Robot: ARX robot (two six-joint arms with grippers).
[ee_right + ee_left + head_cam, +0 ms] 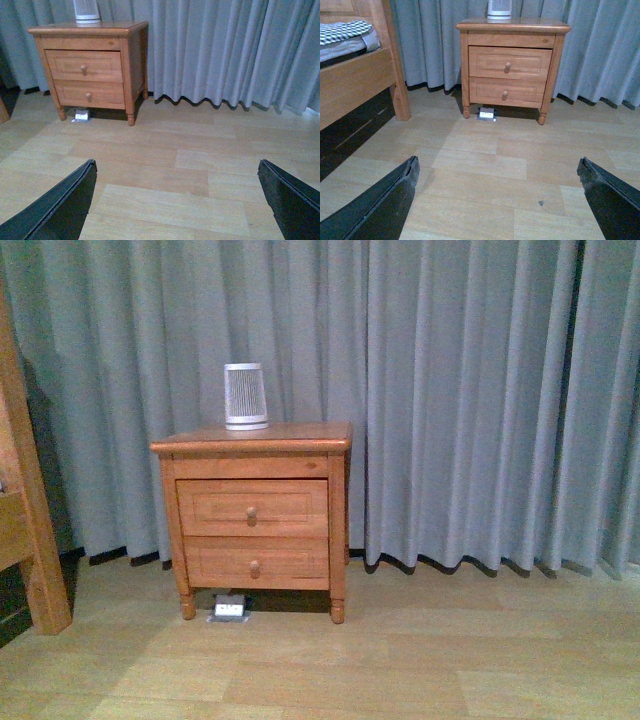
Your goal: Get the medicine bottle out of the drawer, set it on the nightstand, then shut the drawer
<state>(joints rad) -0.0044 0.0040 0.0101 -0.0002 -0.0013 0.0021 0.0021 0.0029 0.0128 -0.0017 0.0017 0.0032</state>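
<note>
The nightstand (300,433) stands against the grey curtain, some way off across the floor. Its upper drawer (215,508) has a round knob (251,515); the front sits about level with the frame and none of its inside shows. The medicine bottle is hidden. My left gripper (498,162) hangs open over bare floor, facing the nightstand (530,25) and drawer (487,62). My right gripper (176,163) is open too, over the floor, with the drawer (65,65) far off to one side. Neither arm shows in the front view.
A white ribbed tapered device (246,396) stands on the nightstand top. A wooden bed frame (25,490) rises at the left, with bedding (345,32) on it. A small white box (229,609) lies under the nightstand. Wood floor (400,660) stretches between me and the furniture.
</note>
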